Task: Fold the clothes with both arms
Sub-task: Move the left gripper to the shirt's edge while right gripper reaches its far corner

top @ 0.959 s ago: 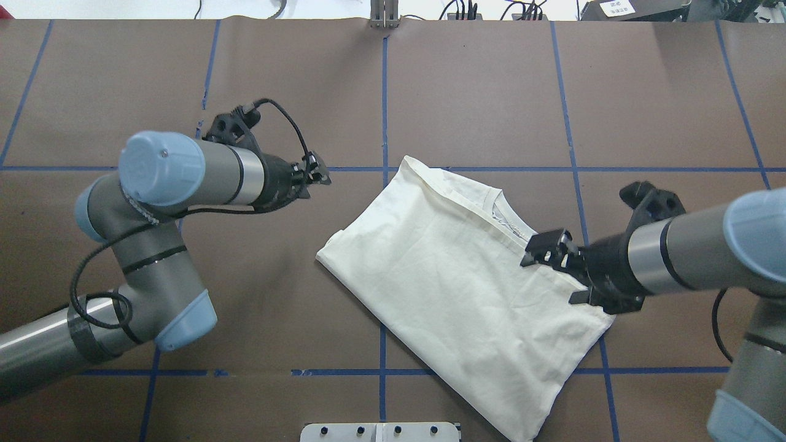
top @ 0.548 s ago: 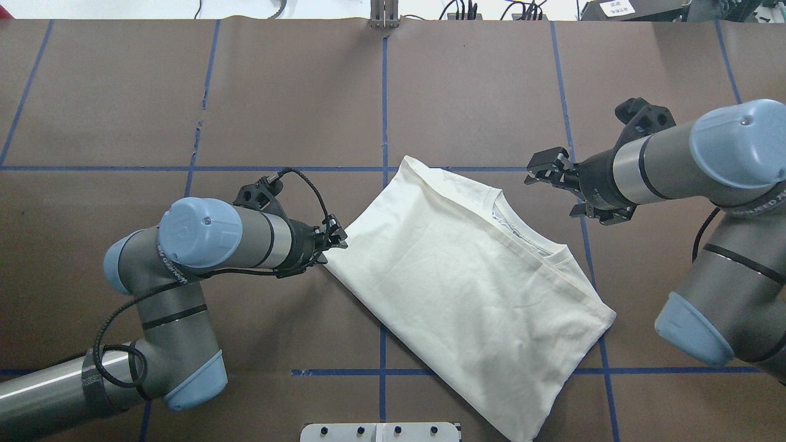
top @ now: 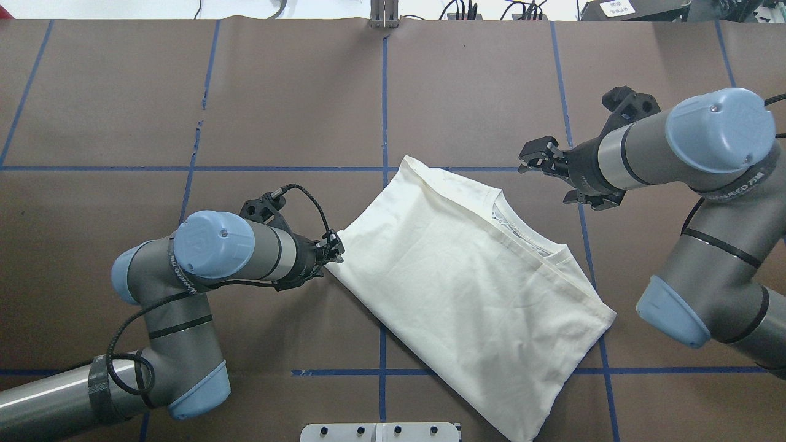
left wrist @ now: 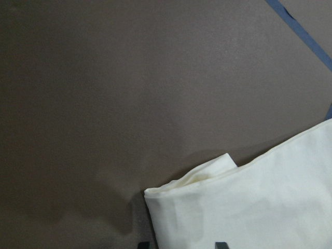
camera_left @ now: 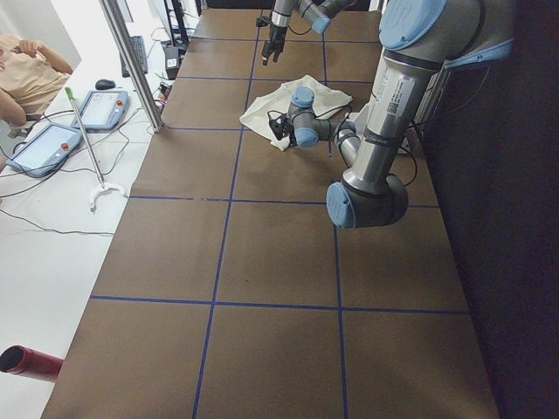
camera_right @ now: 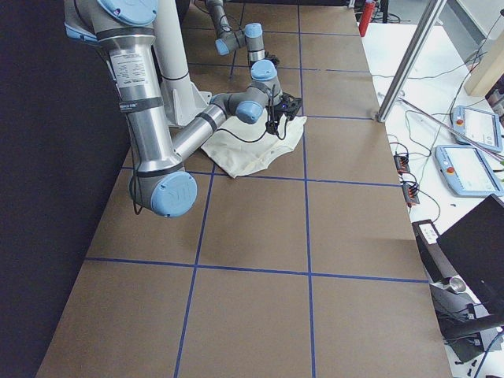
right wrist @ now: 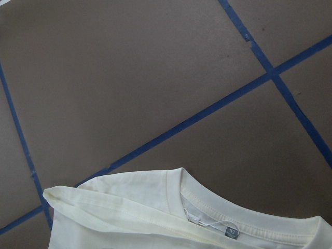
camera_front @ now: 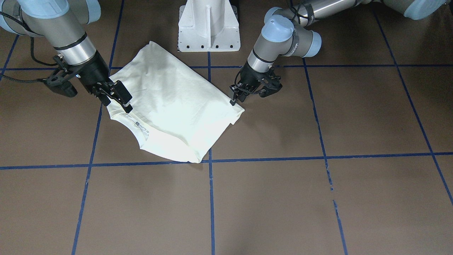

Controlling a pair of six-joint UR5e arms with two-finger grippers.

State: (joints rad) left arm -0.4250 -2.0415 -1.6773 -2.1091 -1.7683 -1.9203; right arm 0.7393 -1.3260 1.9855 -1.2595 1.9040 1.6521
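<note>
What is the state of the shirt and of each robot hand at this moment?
T-shirt: folded, lying flat on the table, plain side up, collar showing.
Left hand: open, astride the shirt's corner, not gripping.
Right hand: open, empty, clear of the shirt.

Probably a robotics lab: brown table (top: 295,92) gridded in blue tape, two teach pendants (camera_right: 471,169) alongside.
</note>
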